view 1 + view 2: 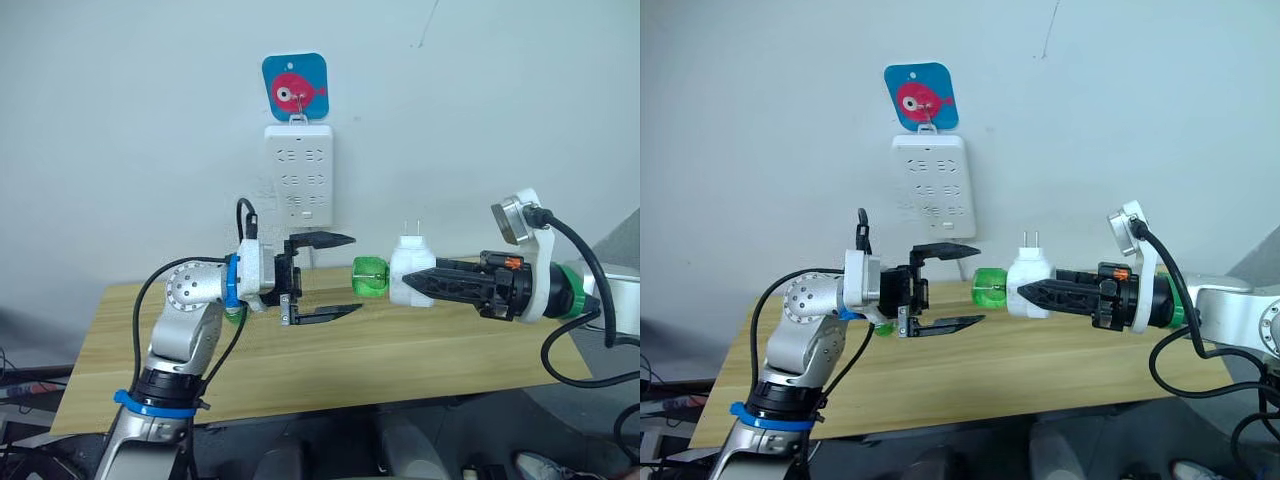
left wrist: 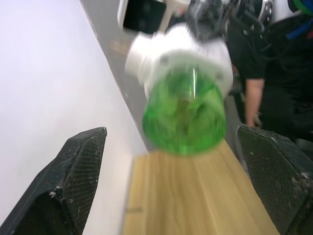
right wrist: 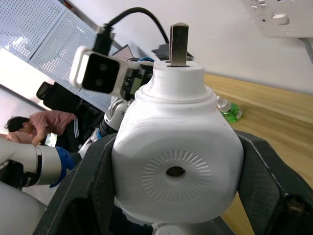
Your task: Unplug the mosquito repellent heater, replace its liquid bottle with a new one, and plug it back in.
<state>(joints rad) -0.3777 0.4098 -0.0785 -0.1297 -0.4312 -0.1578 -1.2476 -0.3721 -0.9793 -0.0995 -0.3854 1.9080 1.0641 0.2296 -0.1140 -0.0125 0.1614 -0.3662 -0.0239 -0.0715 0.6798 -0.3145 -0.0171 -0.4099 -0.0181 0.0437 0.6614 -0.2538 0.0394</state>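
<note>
Above table (image 1: 330, 370), heater (image 1: 410, 270), seemingly unlabelled

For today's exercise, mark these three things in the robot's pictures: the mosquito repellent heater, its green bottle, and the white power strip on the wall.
mosquito repellent heater (image 1: 408, 262): left eye view, white body.
green bottle (image 1: 368, 277): left eye view, side of bottle.
white power strip (image 1: 299, 175): left eye view, front face.

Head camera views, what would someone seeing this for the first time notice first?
Most striking is the small white rounded plastic heater with its bright green translucent bottle, held in mid-air above the light wooden table by the right tool, prongs pointing up. Facing the bottle, the left tool waits wide open. Behind, a long white multi-socket strip hangs on the wall under a blue square sticker with a pink fish.
</note>
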